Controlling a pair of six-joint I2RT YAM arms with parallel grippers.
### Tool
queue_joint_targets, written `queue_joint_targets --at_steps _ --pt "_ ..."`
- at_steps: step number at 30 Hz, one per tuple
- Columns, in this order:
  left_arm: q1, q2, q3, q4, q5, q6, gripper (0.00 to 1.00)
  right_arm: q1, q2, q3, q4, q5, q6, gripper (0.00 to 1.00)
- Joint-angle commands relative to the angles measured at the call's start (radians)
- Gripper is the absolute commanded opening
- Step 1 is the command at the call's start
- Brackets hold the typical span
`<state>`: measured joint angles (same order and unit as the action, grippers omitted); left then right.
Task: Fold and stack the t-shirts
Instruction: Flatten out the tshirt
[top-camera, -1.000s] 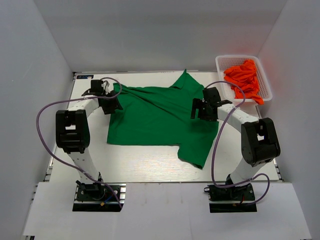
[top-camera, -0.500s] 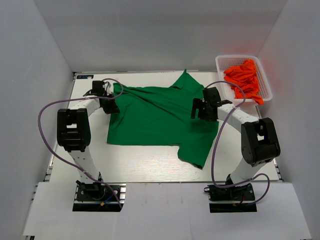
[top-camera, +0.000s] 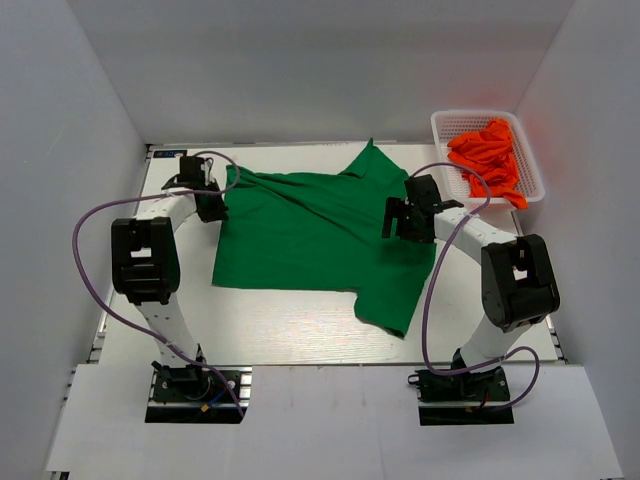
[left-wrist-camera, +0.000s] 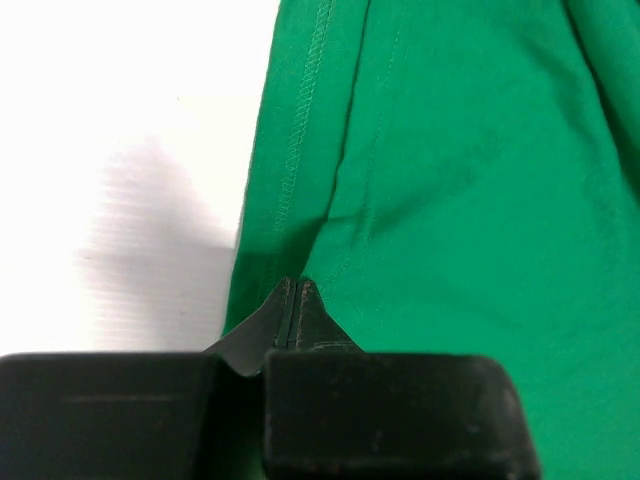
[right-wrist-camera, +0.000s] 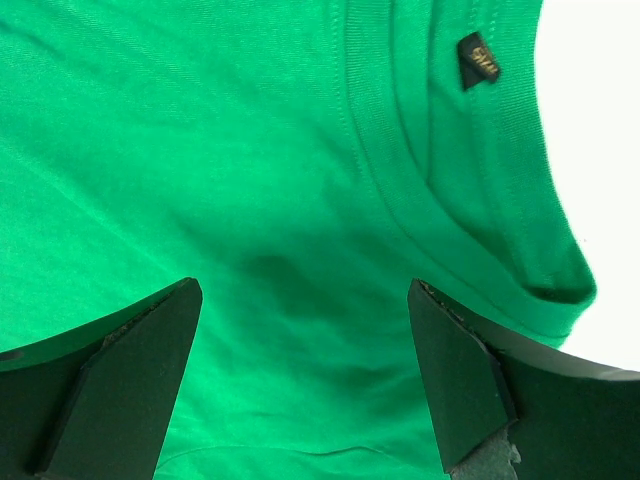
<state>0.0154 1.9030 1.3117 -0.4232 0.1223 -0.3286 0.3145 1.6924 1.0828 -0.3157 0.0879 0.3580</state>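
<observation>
Your left gripper (left-wrist-camera: 291, 296) is pinched tight on the hemmed edge of the green t-shirt (left-wrist-camera: 450, 200), which spreads ahead and right of it. Your right gripper (right-wrist-camera: 303, 300) hangs wide, empty, over the collar (right-wrist-camera: 400, 190); drop it and nip cloth before lifting together.

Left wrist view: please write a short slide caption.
Left end effector closed, pinching the green t-shirt near its stitched edge.
</observation>
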Motion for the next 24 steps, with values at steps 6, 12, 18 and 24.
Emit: queue_joint_targets --at_steps 6,12,18,24 --pt "0.004 -0.019 0.067 -0.032 -0.059 0.02 0.0 -0.003 0.007 0.008 0.003 0.026 -0.004 0.89" --pt "0.014 0.037 0.136 -0.13 -0.164 -0.01 0.43 -0.003 0.001 0.035 -0.017 0.027 -0.024 0.89" --pt "0.014 0.074 0.322 -0.273 -0.24 -0.062 1.0 0.0 -0.088 0.06 -0.037 0.029 -0.051 0.9" --pt "-0.015 -0.094 0.215 -0.191 -0.046 -0.127 1.0 0.001 -0.155 0.009 -0.002 -0.002 -0.073 0.9"
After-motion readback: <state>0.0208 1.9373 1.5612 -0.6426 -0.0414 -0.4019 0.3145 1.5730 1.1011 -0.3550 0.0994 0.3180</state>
